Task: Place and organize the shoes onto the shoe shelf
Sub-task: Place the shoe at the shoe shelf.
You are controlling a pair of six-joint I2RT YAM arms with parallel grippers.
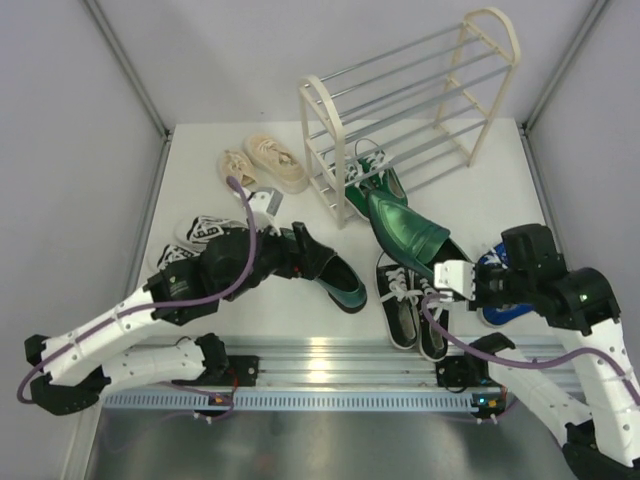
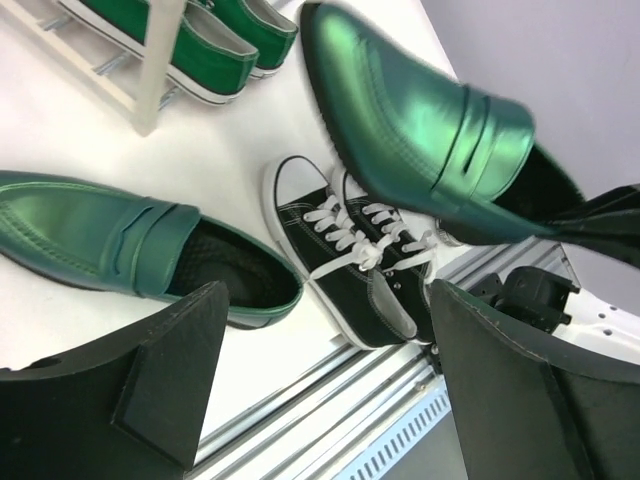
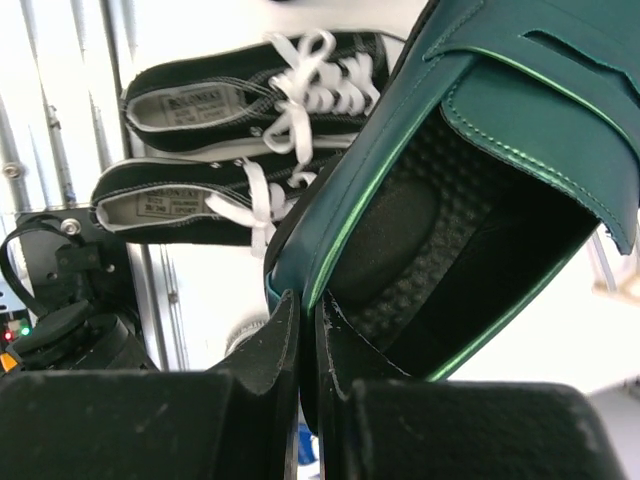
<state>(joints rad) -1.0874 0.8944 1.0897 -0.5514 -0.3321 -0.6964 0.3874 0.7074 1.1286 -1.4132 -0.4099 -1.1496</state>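
Green glossy loafer [image 3: 480,200], heel rim pinched in right gripper [image 3: 305,320] jaws: slide toe-first, level, onto shoe shelf [image 1: 313,82]; left gripper [image 2: 325,330] jaws spread.

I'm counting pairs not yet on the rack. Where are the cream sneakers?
In the top view, the cream sneakers sit side by side on the table, far left, just left of the shoe shelf's cream end frame.

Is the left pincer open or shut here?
The left pincer is open: its fingers stand wide apart in the wrist view, gripping nothing.
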